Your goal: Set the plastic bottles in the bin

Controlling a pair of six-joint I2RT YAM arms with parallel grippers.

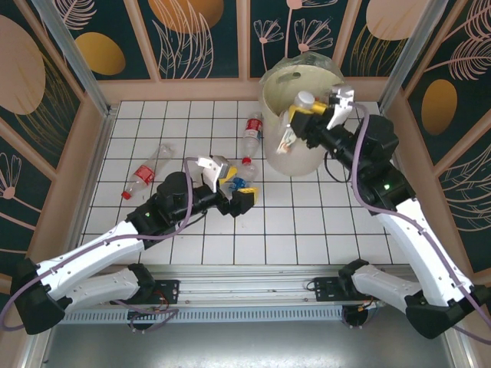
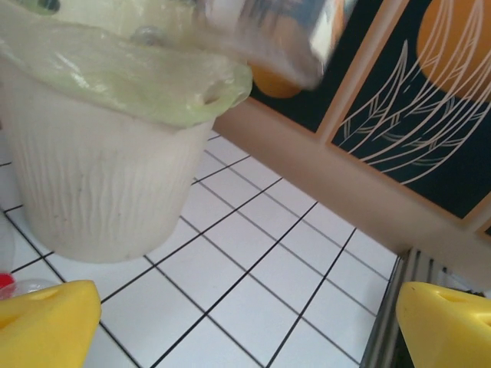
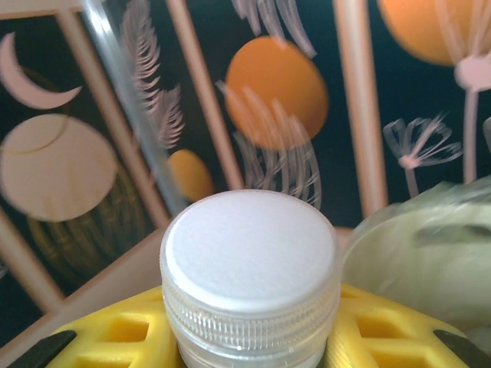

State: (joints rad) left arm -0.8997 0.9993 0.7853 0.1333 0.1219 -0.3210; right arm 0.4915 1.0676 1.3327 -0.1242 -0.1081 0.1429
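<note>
The surface [image 1: 307, 230] lies open at five o'clock; the bin [image 1: 307, 157] blocks one o'clock, a red-labelled bottle [image 1: 142, 176] nine o'clock.

Right hand [image 3: 249, 341] grips a bottle [image 3: 249, 261] (white cap up).

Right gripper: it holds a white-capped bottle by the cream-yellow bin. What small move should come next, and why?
Probably carry the bottle over the bin's mouth, then open the right gripper and let go. It is shut on the clear plastic bottle with the white cap, which seems to hang outside the open mouth of the round cream-yellow plastic bin, so the bottle could fall outside.
</note>
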